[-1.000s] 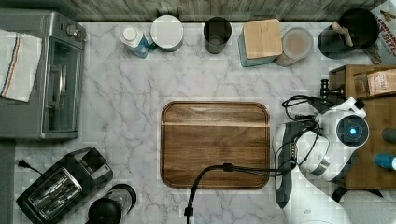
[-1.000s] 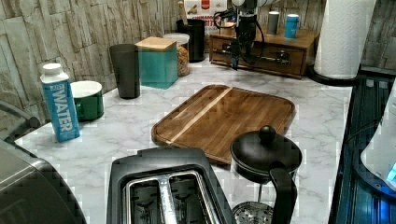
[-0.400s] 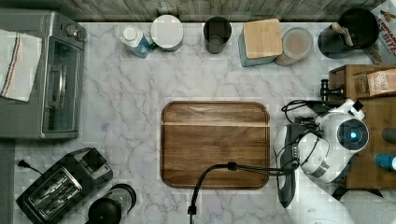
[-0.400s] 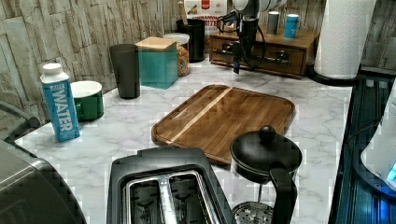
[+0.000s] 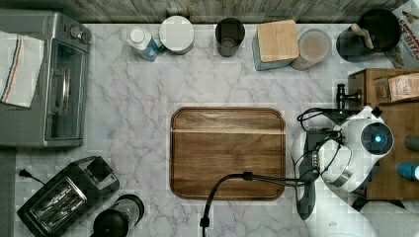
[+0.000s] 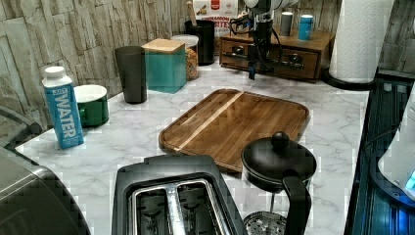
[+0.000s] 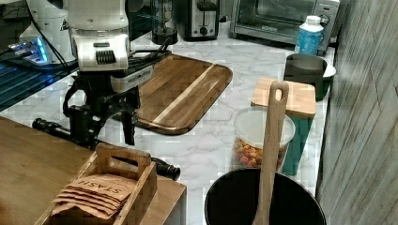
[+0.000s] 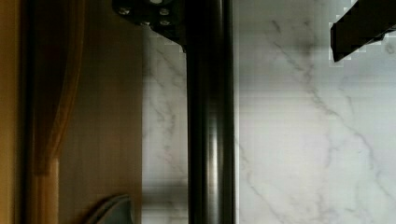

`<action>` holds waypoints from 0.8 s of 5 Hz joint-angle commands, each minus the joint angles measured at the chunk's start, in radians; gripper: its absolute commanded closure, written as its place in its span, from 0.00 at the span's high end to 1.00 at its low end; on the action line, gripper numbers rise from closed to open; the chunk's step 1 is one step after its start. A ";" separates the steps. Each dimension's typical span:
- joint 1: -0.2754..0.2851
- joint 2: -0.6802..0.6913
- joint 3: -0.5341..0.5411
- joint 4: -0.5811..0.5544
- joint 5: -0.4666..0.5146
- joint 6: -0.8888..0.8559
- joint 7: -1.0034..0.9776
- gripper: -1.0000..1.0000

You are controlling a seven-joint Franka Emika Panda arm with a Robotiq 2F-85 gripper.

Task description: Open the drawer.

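Blue "WATER" bottle; hand open astride the drawer handle.

A: The robot's white arm covers most of the drawer in the top view. You can't see most of the front of it there.

B: And the black bar handle?

A: In the wrist view it runs off the picture at both ends, so its posts are mostly cut off. In the right view the gripper stands in front of the middle of the bar.

B: Are its fingers touching the bar?

A: I can't tell.

B: The toaster?

A: Cut off at the bottom edge of the left view.
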State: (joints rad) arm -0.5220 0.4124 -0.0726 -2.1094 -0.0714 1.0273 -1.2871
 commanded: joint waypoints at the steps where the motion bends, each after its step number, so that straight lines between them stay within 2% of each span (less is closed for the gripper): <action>1: 0.057 -0.130 0.193 -0.118 0.147 -0.115 -0.063 1.00; 2: 0.135 -0.204 0.220 -0.219 0.160 -0.068 0.046 1.00; 3: 0.169 -0.255 0.266 -0.279 0.175 -0.085 0.110 1.00; 4: 0.204 -0.278 0.319 -0.333 0.193 -0.026 0.211 1.00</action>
State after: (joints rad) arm -0.4604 0.2285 0.1036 -2.3496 0.0722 1.0332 -1.1631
